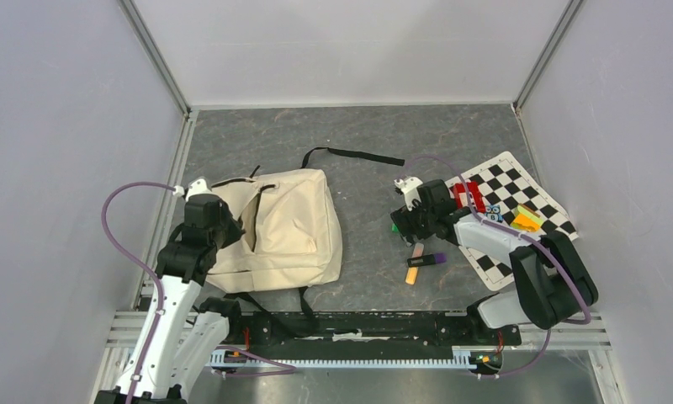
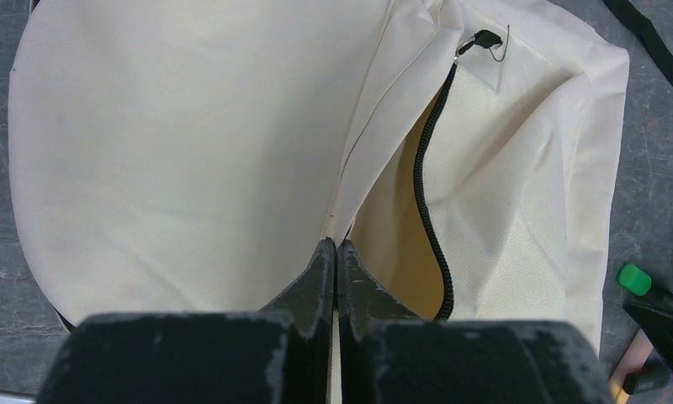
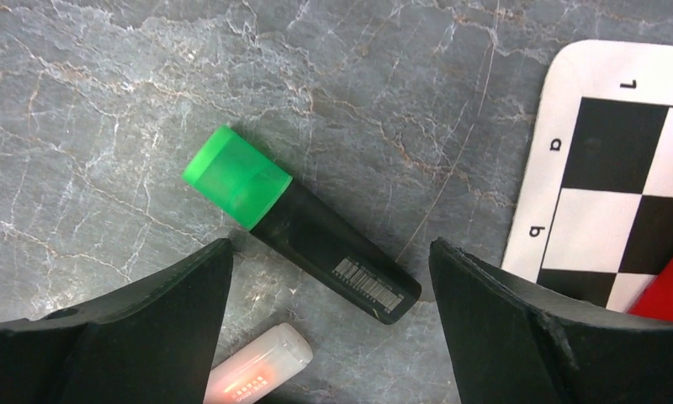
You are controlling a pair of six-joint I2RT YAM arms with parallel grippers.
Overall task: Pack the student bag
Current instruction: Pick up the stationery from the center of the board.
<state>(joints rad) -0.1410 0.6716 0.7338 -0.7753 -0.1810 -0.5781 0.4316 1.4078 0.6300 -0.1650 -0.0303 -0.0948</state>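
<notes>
A cream student bag (image 1: 287, 231), a green-capped black marker (image 3: 299, 223), a black-and-white chequered board (image 1: 508, 178) and a grey veined surface (image 1: 358, 135) are seen.

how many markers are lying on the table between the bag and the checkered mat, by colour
green marker: 1
purple marker: 1
orange marker: 1
total: 3
</notes>
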